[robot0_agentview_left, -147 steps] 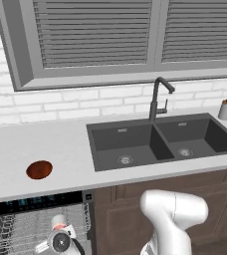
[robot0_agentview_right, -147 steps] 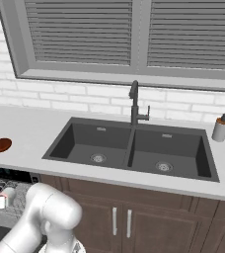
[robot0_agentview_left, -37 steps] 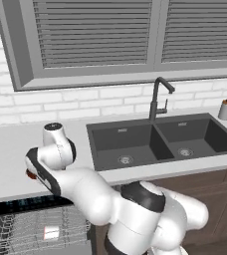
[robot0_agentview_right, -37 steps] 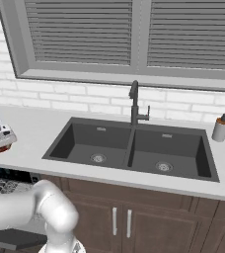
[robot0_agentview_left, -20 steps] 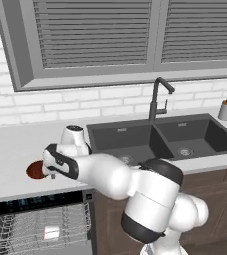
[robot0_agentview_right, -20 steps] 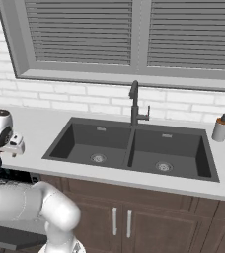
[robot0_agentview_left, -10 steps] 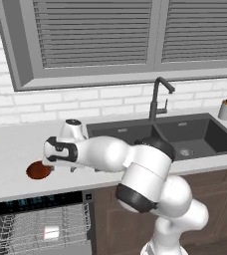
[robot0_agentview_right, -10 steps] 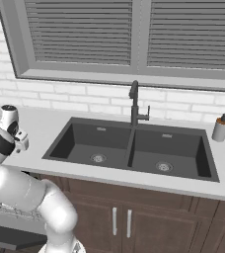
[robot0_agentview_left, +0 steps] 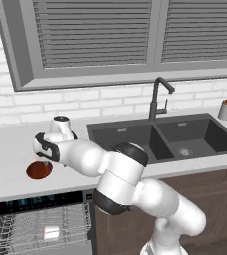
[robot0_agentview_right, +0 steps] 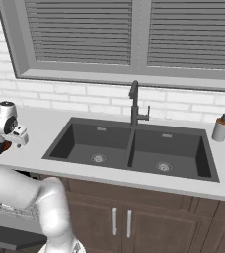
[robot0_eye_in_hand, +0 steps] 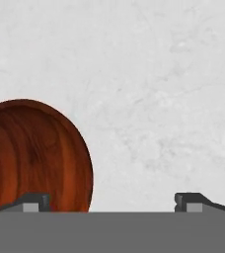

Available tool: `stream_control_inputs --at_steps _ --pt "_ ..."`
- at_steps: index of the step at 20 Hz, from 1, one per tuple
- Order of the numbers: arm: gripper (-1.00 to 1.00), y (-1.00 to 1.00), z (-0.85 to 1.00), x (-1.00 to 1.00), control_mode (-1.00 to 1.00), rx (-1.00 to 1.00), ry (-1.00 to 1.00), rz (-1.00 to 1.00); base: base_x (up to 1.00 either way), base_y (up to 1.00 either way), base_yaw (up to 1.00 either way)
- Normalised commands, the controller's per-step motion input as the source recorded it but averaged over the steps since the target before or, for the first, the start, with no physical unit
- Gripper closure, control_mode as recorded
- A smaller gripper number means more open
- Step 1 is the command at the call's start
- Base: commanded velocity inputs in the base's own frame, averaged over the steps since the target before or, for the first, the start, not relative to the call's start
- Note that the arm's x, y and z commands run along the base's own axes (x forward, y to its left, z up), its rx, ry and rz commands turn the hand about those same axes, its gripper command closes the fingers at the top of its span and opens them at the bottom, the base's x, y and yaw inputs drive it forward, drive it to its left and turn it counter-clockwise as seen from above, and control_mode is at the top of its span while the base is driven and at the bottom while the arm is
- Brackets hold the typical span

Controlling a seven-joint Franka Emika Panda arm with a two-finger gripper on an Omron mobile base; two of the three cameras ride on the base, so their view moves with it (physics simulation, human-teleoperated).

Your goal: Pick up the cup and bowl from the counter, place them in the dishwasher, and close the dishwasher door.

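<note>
The reddish-brown bowl (robot0_agentview_left: 38, 170) sits on the light counter (robot0_agentview_left: 6, 154) left of the sink, above the open dishwasher (robot0_agentview_left: 36, 230). My gripper (robot0_agentview_left: 43, 158) hangs just above the bowl's right side. In the hand view the gripper (robot0_eye_in_hand: 112, 202) is open and empty. One fingertip (robot0_eye_in_hand: 33, 201) stands over the bowl (robot0_eye_in_hand: 35, 158), the other over bare counter (robot0_eye_in_hand: 159, 99). The cup (robot0_agentview_left: 51, 231) lies in the dishwasher's grey wire rack. The dark dishwasher door (robot0_agentview_right: 13, 237) hangs open below the rack.
A dark double sink (robot0_agentview_left: 160, 139) with a black faucet (robot0_agentview_left: 158, 97) lies right of the arm. A soap dispenser (robot0_agentview_left: 226, 107) stands at the counter's far right. Brick wall and window sill run behind. Brown cabinets (robot0_agentview_right: 129, 217) sit under the sink.
The hand has moved left along the counter and now hangs over the bowl's edge. The jaws stay open. Bowl and cup have not moved.
</note>
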Motion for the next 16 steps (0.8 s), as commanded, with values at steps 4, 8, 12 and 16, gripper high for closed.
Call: stream_control_inputs --at_steps 4,8,12,16 --pt "-1.00 0.19 0.00 0.33 -1.00 -0.05 0.09 0.00 0.00 0.00 0.00" --pt "-1.00 0.19 -0.01 0.10 -1.00 -0.05 0.03 0.00 0.00 0.00 0.00" --pt "-1.00 0.18 -0.08 0.00 -1.00 -0.01 0.03 0.00 0.00 0.00 0.00" --pt "-1.00 0.13 -0.17 0.00 -1.00 0.00 0.07 0.00 0.00 0.00 0.00"
